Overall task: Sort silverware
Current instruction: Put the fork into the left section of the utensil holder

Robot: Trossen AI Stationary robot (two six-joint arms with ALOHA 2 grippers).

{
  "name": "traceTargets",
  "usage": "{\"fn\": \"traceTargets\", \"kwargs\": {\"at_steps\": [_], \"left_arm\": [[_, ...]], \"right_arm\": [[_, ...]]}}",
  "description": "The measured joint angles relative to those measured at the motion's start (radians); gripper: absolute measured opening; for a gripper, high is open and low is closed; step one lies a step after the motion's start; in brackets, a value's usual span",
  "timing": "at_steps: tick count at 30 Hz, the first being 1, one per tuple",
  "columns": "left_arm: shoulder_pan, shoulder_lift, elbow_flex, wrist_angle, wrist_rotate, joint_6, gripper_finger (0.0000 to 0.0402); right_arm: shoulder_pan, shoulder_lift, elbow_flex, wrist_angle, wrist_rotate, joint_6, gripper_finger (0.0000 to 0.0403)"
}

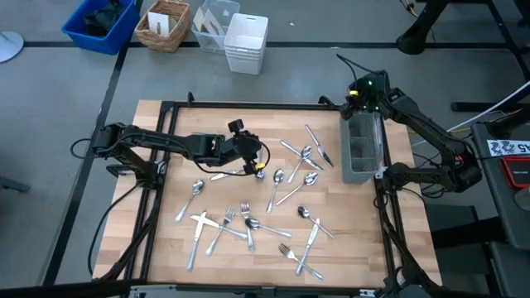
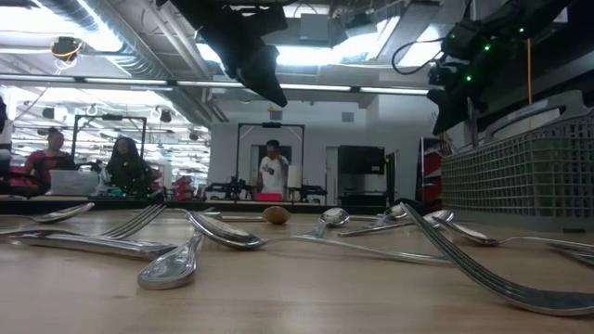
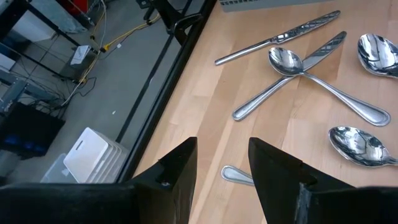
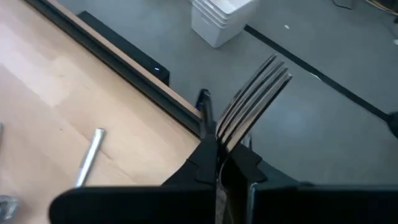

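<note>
Right gripper (image 4: 219, 163), pinching a fork (image 4: 252, 102) above the mesh caddy (image 1: 363, 147), should be lowering before letting go; left gripper (image 3: 222, 171), parted and empty, is hovering over scattered silverware (image 1: 265, 211)

fork (image 4: 252, 102) pinched in right gripper (image 4: 219, 163), tines up | knife handle (image 4: 89, 157) on table (image 4: 43, 93) | white bin (image 4: 217, 18) on floor

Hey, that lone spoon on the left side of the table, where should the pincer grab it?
Take the spoon by mid-handle, coming straight down with the fingers set across it. It lies flat and alone, so the slim handle is free on both sides; the bowl looks too broad and rounded to pinch.
</note>
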Motion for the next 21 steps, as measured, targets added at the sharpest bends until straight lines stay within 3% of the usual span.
{"fn": "traceTargets", "kwargs": {"at_steps": [21], "left_arm": [[0.000,0.000,0.000,0.000,0.000,-0.001,0.0138]], "right_arm": [[0.000,0.002,0.000,-0.012,0.033,0.002,0.0021]]}}
